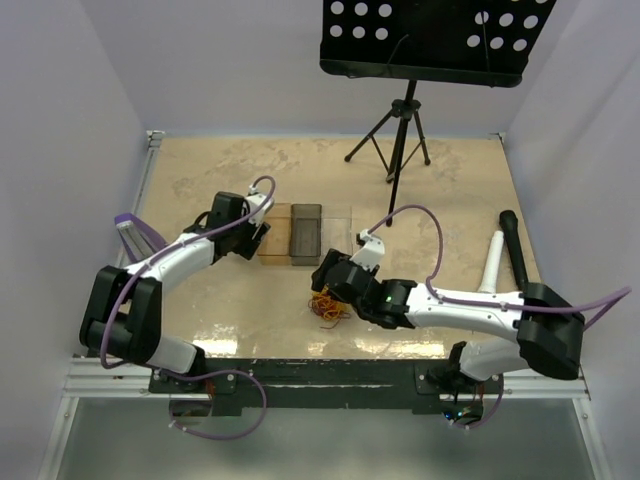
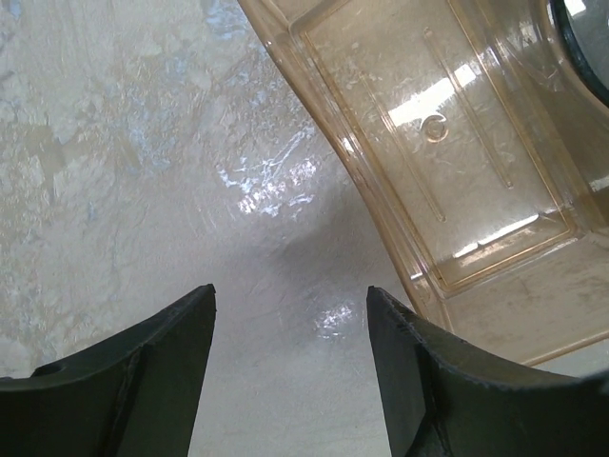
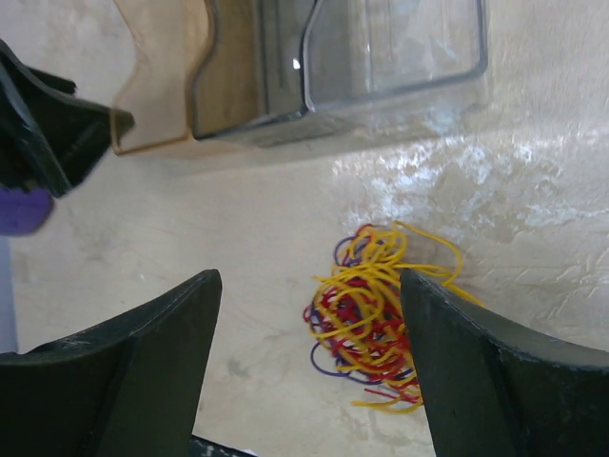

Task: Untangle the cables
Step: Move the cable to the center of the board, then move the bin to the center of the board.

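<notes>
The cables (image 3: pixel 376 309) lay in a tangled heap on the surface (image 3: pixel 533 190), lower centre-right of the right wrist view, below a grey tray (image 3: pixel 381 67). The right jaws hung spread above the heap, gripping nothing. The left jaws were spread and empty, beside an amber tray (image 2: pixel 335 143) at upper right.

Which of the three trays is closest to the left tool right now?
The amber tray, leftmost in the row, just beside the left tool; the smoky tray and the clear tray lie farther right.
</notes>
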Motion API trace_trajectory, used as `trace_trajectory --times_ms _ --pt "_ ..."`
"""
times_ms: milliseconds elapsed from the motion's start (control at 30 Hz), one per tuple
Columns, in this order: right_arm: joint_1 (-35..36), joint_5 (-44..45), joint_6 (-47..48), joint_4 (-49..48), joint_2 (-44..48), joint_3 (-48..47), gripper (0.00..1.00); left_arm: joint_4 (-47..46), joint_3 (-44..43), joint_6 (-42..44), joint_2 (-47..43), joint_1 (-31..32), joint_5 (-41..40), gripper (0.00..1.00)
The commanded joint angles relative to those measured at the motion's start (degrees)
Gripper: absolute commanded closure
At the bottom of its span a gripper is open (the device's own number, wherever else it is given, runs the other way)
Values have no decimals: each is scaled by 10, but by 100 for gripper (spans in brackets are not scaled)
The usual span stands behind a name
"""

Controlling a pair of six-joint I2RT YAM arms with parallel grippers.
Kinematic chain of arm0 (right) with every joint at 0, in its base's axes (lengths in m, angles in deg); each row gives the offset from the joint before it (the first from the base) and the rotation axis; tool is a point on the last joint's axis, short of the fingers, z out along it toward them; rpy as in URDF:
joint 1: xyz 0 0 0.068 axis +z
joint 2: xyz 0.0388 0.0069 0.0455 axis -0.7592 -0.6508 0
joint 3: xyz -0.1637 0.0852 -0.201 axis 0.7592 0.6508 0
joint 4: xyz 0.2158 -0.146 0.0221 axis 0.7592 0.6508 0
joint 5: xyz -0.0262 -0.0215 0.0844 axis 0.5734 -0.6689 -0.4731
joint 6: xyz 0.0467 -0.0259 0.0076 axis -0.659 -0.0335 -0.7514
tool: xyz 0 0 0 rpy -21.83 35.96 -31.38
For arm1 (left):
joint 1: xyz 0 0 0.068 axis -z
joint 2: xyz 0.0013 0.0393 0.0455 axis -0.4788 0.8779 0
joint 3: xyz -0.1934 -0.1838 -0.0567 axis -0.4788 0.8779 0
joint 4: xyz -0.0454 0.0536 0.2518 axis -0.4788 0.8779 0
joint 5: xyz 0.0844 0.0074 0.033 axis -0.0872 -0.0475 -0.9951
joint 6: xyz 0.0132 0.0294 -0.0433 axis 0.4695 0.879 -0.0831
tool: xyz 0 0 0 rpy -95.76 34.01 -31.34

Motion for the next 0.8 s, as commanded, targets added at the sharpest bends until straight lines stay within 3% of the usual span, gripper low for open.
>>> trace_trajectory --times_ms 0,100,300,500,767 --pt "-21 72 18 70 34 -47 20 13 -15 14 -35 -3 -8 29" --pt "-56 88 41 98 38 -66 20 49 -48 11 -48 -19 14 24" --pt "-112 118 109 97 -5 -113 20 140 -130 2 -56 -61 153 7" --pt "-150 110 170 50 -81 -150 23 175 -132 19 -74 -61 214 5" --pt "-175 98 182 32 -169 -165 27 172 -110 18 -75 -61 196 5"
